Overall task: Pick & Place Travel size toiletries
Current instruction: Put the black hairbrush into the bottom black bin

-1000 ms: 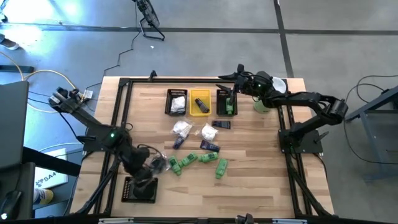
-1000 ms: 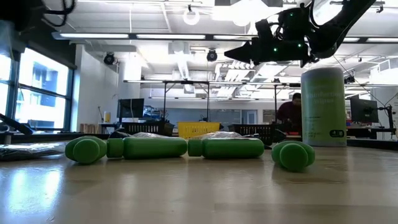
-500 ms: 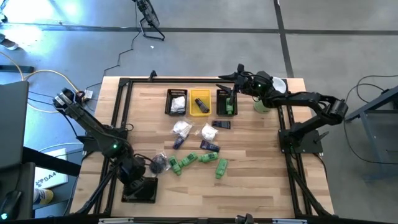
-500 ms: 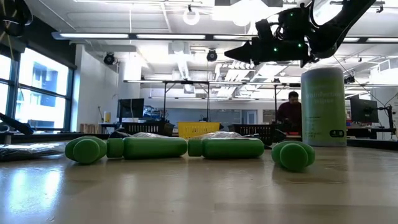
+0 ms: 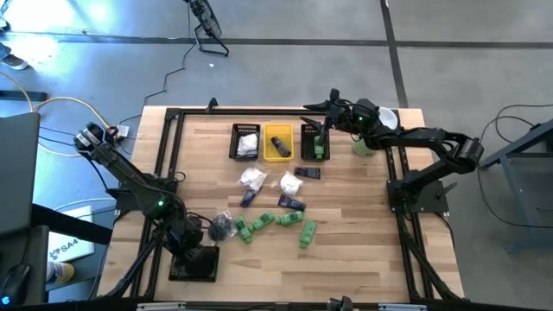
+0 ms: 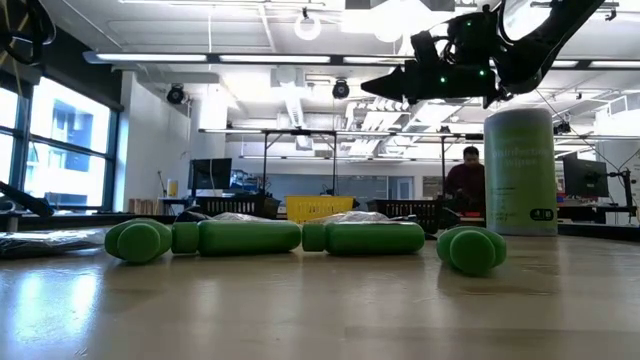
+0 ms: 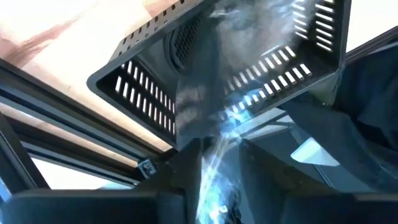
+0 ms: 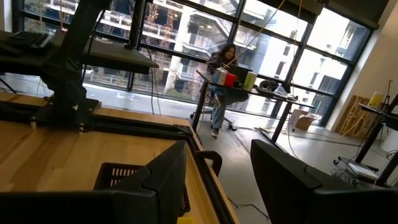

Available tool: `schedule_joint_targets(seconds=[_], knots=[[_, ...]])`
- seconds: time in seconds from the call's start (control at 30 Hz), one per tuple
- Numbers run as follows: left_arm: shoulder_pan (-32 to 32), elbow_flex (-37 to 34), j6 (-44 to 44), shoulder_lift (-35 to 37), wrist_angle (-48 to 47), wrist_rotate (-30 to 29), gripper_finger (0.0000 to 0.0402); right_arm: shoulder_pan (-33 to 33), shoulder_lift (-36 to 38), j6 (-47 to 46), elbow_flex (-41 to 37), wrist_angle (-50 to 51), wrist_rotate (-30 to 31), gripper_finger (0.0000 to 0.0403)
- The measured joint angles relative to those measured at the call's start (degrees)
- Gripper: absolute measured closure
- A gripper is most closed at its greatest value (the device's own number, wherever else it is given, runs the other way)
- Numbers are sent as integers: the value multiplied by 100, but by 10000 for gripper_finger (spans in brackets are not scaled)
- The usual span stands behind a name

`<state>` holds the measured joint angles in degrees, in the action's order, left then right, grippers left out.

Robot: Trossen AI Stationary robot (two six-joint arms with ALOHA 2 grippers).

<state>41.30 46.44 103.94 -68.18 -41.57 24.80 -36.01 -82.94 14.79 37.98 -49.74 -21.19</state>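
The left gripper [image 5: 192,251] hangs over a black bin [image 5: 193,263] with a clear packet [image 7: 217,124] between its parted fingers, green bottles [image 5: 276,226] lie mid-table, and the right gripper [image 5: 321,112], open and empty, hovers above 3 far bins [image 5: 278,142].

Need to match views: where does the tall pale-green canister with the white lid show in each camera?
High view: canister at the table's far right corner, partly under the right arm.
Low view: canister stands upright at the right, behind the green bottles.
Left wrist view: not in it.
Right wrist view: not in it.
Shared landmark: the yellow bin, middle of the far row from above, shows at centre background in the low view.
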Motion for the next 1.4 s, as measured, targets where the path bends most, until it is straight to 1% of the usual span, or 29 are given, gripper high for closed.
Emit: schedule_joint_targets(seconds=[0.1,0.2,0.33,0.53,0.6,0.73,0.87,1.03,1.1,1.4], knots=[[0,0,-17,0,-3,0,274,0,0,0,1,2,0,230],[0,0,-133,0,-4,10,263,0,0,2,1,5,0,230],[0,0,-217,0,99,10,264,0,0,2,1,11,0,230],[0,-2,-388,2,797,-34,281,0,0,7,1,17,2,230],[0,-2,-416,2,1157,-191,287,0,0,33,1,18,1,230],[0,-2,-428,2,1676,-697,296,0,0,48,1,20,2,230],[0,-2,-430,2,1782,-990,303,0,0,48,0,20,2,230],[-4,-2,-617,2,1745,-1066,314,0,0,48,-1,22,2,230],[-4,-2,-773,2,1747,-1198,320,0,0,48,1,20,2,230],[-67,-2,-1783,4,1742,-2503,363,0,0,48,0,0,2,230]])
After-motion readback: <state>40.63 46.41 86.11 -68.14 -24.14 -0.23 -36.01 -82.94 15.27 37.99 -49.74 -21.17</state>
